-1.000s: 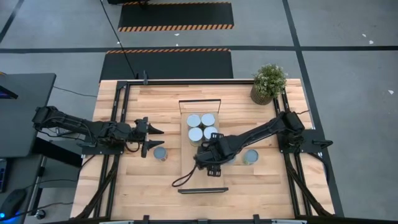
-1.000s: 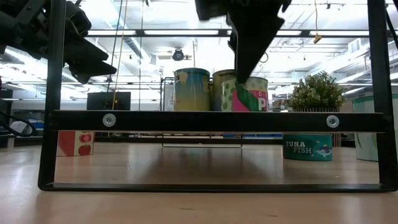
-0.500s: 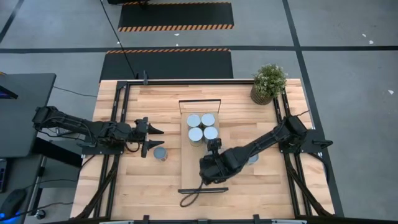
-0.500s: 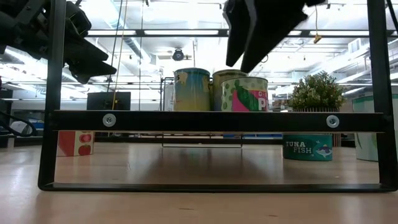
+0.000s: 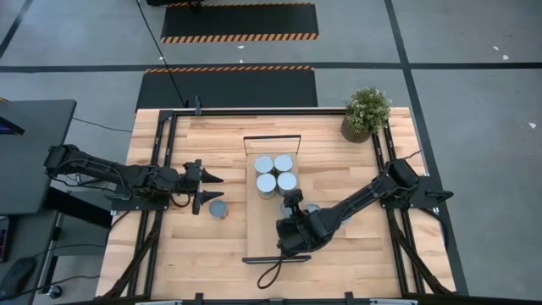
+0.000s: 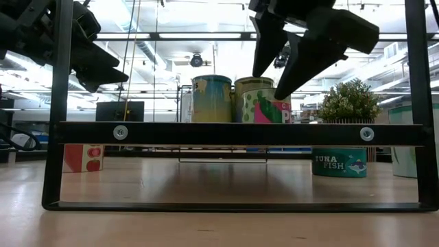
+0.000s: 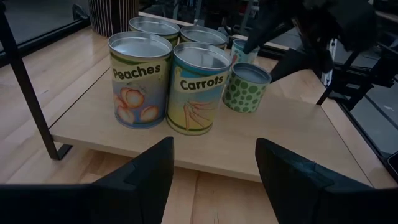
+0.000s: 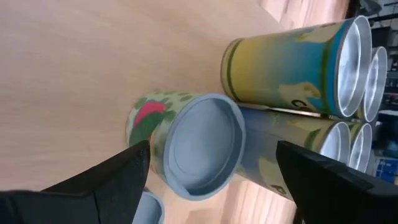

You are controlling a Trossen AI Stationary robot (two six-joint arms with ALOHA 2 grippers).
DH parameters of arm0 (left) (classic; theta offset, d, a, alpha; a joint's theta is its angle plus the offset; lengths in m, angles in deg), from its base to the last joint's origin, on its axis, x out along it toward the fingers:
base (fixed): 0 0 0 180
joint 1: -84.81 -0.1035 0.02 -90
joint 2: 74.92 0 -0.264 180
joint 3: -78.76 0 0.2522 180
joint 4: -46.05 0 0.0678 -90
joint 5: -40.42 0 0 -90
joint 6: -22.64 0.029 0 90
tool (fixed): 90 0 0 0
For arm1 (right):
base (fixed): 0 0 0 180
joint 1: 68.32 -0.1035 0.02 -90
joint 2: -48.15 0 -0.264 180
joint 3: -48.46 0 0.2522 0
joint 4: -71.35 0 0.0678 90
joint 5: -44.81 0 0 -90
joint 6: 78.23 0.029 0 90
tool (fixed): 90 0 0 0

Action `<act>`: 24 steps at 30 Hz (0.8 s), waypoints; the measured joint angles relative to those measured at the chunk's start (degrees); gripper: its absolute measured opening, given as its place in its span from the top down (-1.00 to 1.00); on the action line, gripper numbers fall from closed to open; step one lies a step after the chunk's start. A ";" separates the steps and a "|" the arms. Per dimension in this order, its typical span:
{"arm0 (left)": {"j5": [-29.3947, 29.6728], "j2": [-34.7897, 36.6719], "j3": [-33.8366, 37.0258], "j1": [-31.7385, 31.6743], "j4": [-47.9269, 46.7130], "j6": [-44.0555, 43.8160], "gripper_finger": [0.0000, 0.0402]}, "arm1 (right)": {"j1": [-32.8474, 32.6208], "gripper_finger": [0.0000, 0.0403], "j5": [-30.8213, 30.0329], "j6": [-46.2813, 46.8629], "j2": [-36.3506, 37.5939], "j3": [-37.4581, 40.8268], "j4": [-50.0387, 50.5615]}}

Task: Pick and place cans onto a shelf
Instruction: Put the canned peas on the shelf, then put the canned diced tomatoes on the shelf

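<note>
The shelf (image 5: pixel 254 229) lies in the table's middle, with black frames at its near and far ends (image 6: pixel 240 134). Several tall cans (image 5: pixel 275 173) stand on its far half. A small green dotted can (image 8: pixel 199 146) with a grey lid stands on its base just near of them, next to the Carrots can (image 7: pixel 198 87). My right gripper (image 6: pixel 278 72) is open above and near of the dotted can (image 6: pixel 267 104), its fingers on either side without touching. My left gripper (image 5: pixel 210 188) is open and empty, left of the shelf.
A red-and-white can (image 5: pixel 218 209) stands on the table by my left gripper. A teal tuna can (image 6: pixel 339 163) stands right of the shelf, under my right arm. A potted plant (image 5: pixel 366 112) is at the far right corner. The shelf's near half is bare board.
My right gripper has stayed open and turned, hardly moving from its place near the green dotted can. The can stays standing on the shelf beside the tall cans.
</note>
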 joint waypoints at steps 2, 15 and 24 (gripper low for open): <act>0.00 0.00 0.00 0.00 0.00 -0.01 -0.15 | 0.33 -0.77 -0.49 0.19 0.00 0.00 0.21; 0.00 0.00 0.00 0.00 -0.02 -0.02 -0.15 | 1.52 -0.76 -2.49 5.13 0.03 -1.95 4.34; -7.24 0.04 0.00 0.02 -3.41 4.55 -0.15 | -1.33 -0.73 -1.86 17.89 5.28 -0.07 9.20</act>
